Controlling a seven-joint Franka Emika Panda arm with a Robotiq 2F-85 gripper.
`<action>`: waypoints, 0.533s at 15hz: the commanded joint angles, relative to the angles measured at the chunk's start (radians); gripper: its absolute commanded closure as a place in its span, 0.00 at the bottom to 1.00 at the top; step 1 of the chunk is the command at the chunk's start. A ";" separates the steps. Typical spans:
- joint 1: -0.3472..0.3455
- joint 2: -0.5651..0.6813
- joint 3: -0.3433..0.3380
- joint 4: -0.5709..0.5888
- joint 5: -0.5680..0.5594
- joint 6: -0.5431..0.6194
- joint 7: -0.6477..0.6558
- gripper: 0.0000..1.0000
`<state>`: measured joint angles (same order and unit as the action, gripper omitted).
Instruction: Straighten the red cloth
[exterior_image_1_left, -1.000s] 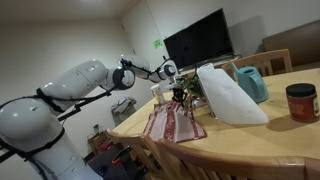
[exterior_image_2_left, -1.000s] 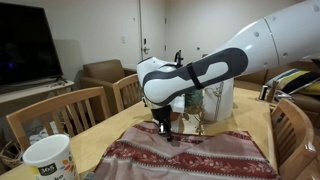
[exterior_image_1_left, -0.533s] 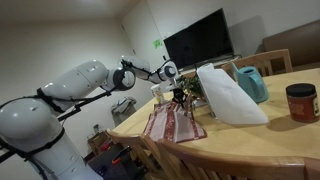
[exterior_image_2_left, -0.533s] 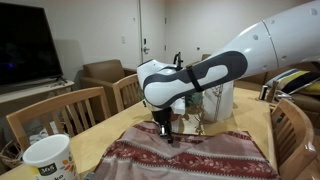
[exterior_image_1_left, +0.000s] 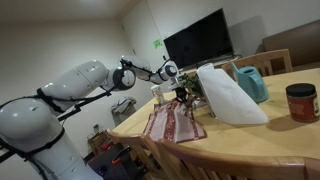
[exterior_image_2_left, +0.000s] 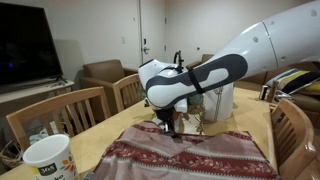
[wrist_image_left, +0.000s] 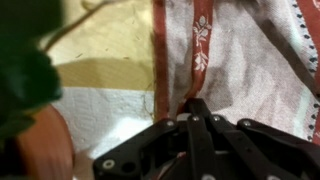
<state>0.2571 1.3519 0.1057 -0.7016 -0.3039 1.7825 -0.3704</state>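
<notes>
While the jaws stood fully closed at one edge of the cloth (exterior_image_2_left: 190, 160), apparently pinching a thin fold of it, the cloth lay wrinkled near the edge of the table (exterior_image_1_left: 250, 140), just beside the white sheet (exterior_image_1_left: 230, 95). So slight a pinch could have slipped off in a pull, and a low drag could have bunched the fabric against the sheet or carried it over the table's edge.
</notes>
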 joint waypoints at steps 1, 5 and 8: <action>0.003 0.006 -0.027 0.019 -0.027 -0.008 0.000 1.00; 0.010 0.010 -0.044 0.022 -0.043 -0.007 0.005 1.00; 0.012 0.012 -0.043 0.024 -0.054 -0.006 0.005 1.00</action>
<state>0.2587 1.3544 0.0797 -0.7011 -0.3404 1.7825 -0.3692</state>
